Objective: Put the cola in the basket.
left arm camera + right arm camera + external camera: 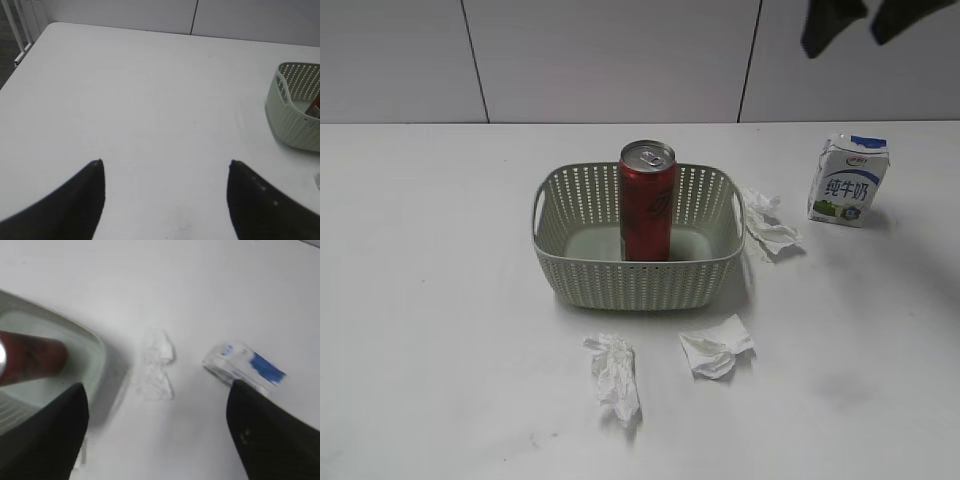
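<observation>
a white counter fills the scene under even, soft light. behind it stands a pale panelled wall with dark vertical seams. a white metal frame stands off the counter's corner.

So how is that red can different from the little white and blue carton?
The cola is a tall, slim red cylinder with a silver top; the milk carton is shorter, boxy, and white with blue. The cola stands inside the basket, near its middle, while the milk carton sits on the bare table off to the right. Both stand upright, and neither claw is holding either.
</observation>
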Controlling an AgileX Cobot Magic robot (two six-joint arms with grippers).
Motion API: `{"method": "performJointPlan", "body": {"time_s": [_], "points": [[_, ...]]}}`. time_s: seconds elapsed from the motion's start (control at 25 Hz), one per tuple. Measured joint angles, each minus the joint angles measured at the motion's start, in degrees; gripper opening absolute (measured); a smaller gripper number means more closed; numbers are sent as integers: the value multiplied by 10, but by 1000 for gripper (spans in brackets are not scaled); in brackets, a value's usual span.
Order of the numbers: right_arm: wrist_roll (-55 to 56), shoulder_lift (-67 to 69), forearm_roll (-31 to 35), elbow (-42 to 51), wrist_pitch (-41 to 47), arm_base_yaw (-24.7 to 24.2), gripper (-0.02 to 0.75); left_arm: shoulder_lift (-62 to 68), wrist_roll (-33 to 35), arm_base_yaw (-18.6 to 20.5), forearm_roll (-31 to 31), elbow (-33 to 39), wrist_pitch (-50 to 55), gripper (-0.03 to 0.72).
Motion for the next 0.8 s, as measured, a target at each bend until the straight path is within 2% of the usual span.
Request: {"method": "performJointPlan", "body": {"time_s": [0.2,0.36,0.8], "points": [[1,-53,-4,69,1,-92,641,0,0,0,0,0,0,573],[1,-114,-5,130,1,-136,635,0,0,0,0,0,0,573],[2,-355,-15,409,-20,-143,617,0,0,0,0,0,0,573]]}}
